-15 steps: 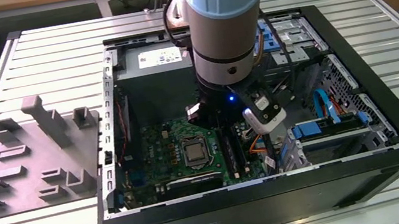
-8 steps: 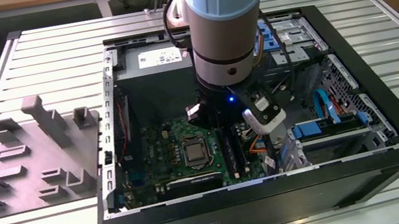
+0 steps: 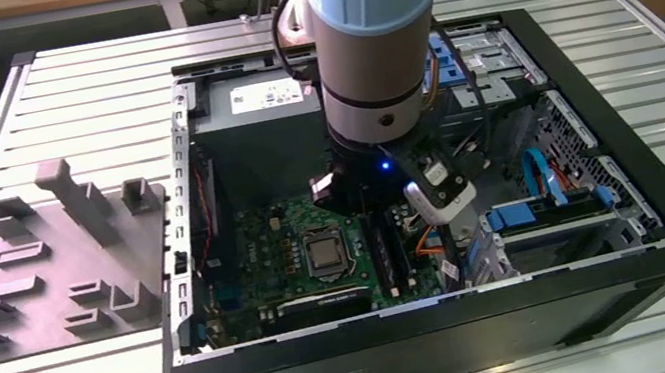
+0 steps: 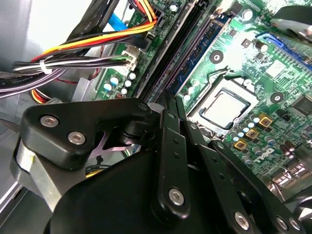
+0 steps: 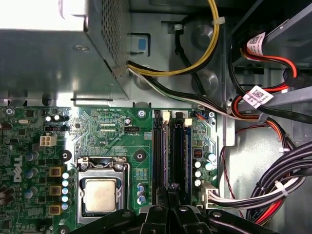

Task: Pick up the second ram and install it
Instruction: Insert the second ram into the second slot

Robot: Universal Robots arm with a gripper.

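The open computer case (image 3: 596, 142) lies on the table with its motherboard (image 3: 269, 248) facing up. My gripper (image 3: 374, 222) reaches down into the case, over the long black memory slots (image 3: 388, 256) beside the processor. In the first wrist view the second ram (image 5: 166, 156) shows edge-on as a thin grey-purple strip. It runs along the slots (image 5: 157, 156) and straight in between my fingertips. The gripper (image 5: 168, 199) is shut on it. In the second wrist view the fingers (image 4: 164, 117) stand close together in line with the slots (image 4: 168, 58).
The processor socket (image 5: 100, 195) lies right beside the slots. Cable bundles (image 5: 273, 190) and a drive cage with blue clips (image 3: 539, 208) crowd the other side. The power supply (image 3: 252, 109) sits at the far end. A grey fixture (image 3: 61, 262) stands at the exterior view's left.
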